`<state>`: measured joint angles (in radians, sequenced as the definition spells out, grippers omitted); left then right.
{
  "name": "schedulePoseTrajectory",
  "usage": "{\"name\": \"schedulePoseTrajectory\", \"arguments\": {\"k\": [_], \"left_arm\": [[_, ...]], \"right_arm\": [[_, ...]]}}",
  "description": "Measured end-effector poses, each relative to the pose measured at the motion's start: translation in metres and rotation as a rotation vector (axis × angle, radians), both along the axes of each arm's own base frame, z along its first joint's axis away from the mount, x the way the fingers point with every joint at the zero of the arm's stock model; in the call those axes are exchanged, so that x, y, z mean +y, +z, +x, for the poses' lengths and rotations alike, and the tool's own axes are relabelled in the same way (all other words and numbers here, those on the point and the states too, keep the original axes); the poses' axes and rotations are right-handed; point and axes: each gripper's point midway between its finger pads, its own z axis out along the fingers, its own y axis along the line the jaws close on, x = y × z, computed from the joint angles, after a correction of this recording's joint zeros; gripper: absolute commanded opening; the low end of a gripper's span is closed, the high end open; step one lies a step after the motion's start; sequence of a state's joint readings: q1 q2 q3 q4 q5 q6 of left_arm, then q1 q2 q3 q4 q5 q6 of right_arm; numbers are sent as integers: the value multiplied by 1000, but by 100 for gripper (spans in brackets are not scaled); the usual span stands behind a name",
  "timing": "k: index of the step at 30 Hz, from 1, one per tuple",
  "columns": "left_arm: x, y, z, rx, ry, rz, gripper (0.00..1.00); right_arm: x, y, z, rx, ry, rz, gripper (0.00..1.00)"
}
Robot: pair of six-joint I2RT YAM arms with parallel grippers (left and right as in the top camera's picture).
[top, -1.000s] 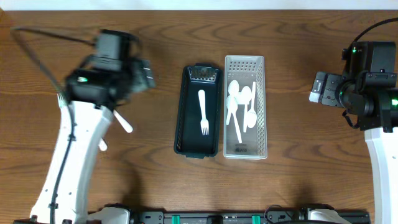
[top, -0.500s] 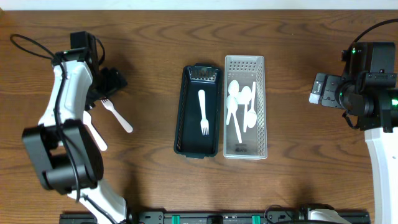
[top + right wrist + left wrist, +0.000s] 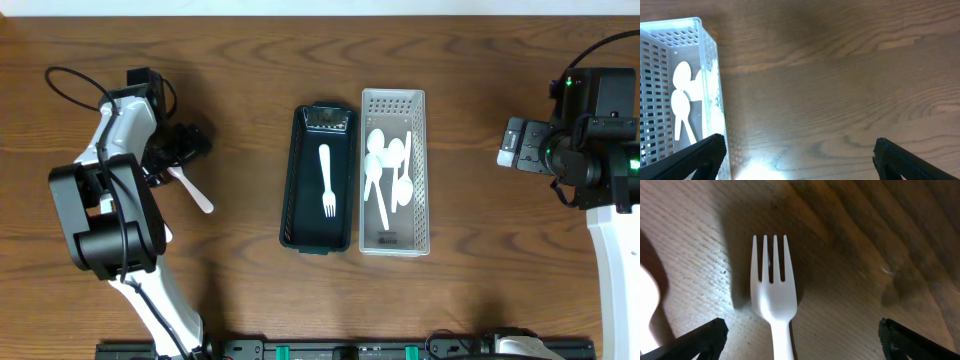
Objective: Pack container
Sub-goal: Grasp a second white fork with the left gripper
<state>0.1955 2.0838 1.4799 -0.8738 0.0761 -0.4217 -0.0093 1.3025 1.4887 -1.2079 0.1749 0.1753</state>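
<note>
A black tray (image 3: 296, 190) holds one white fork (image 3: 326, 180). Beside it, a white perforated basket (image 3: 420, 170) holds several white spoons (image 3: 385, 165); it also shows in the right wrist view (image 3: 710, 75). A loose white fork (image 3: 195, 192) lies on the table at the left. My left gripper (image 3: 190, 145) is open and low over this fork (image 3: 772, 285), one jaw on each side of its handle (image 3: 802, 332). My right gripper (image 3: 512, 142) is open and empty (image 3: 800, 147), right of the basket.
Another white utensil (image 3: 165, 235) lies beside the loose fork, mostly hidden by the arm. A white shape (image 3: 647, 300) shows at the left edge of the left wrist view. A black cable (image 3: 70, 80) loops at the far left.
My left arm has drawn back a little, and its gripper has come down over the loose fork. The right arm, the tray and the basket have not moved.
</note>
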Motion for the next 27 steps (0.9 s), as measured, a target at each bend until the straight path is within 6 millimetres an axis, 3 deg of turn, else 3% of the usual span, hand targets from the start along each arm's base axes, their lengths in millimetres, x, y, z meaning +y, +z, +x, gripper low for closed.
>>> {"name": "schedulePoseTrajectory", "arguments": {"k": [22, 27], "left_arm": [[1, -12, 6, -4, 0, -2, 98], [1, -12, 7, -6, 3, -1, 74]], "right_arm": [[0, -1, -1, 4, 0, 0, 98], [0, -1, -1, 4, 1, 0, 98]]}}
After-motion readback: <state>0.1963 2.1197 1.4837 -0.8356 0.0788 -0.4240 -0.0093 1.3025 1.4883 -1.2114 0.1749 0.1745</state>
